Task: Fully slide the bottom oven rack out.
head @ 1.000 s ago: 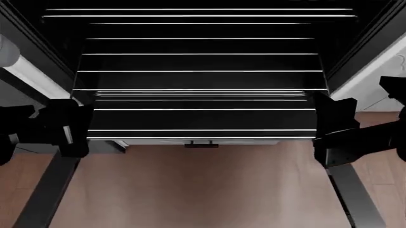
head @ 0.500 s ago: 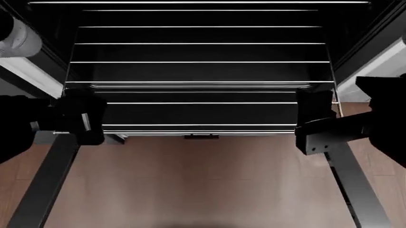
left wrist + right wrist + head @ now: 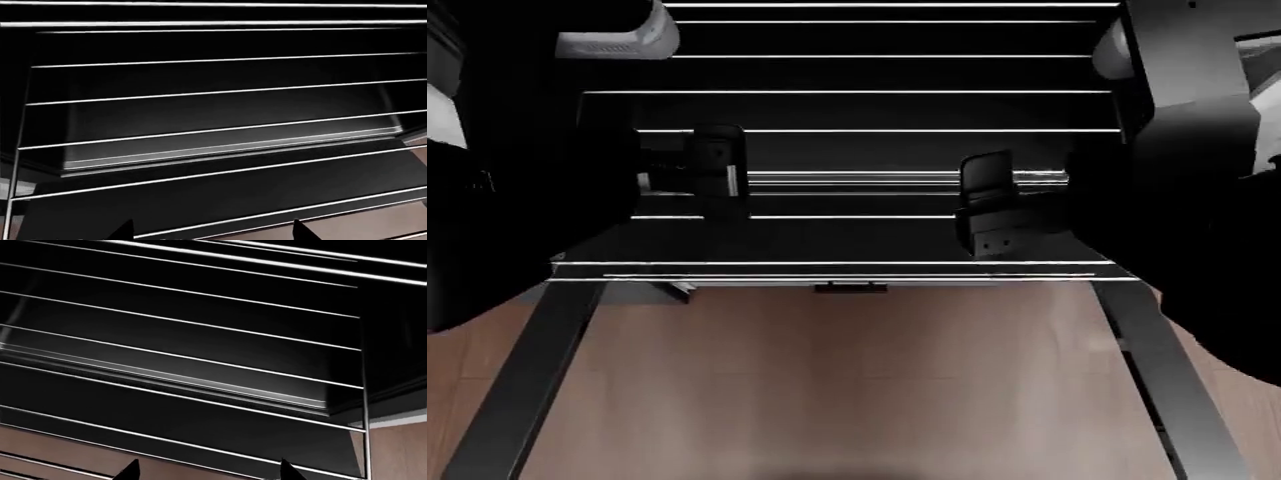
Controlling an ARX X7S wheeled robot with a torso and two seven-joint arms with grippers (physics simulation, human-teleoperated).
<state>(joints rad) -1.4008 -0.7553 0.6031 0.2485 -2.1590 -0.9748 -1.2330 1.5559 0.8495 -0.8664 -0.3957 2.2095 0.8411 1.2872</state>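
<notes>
The bottom oven rack, thin silver rods in a wire frame, sticks out of the black oven over the lowered glass door. Its rods fill the left wrist view and the right wrist view. My left gripper hovers over the rack's left half, and my right gripper over its right half. Both are open and empty. In the left wrist view and the right wrist view the fingertips stand wide apart above the rack's front rods.
The door's dark frame rails run toward me on both sides, with brown floor showing through the glass. A pale cabinet edge stands at the right. My black arms cover both upper corners of the head view.
Both grippers have moved from outside the rack's side edges inward and forward, over the rack. The arms now fill much more of the head view.
</notes>
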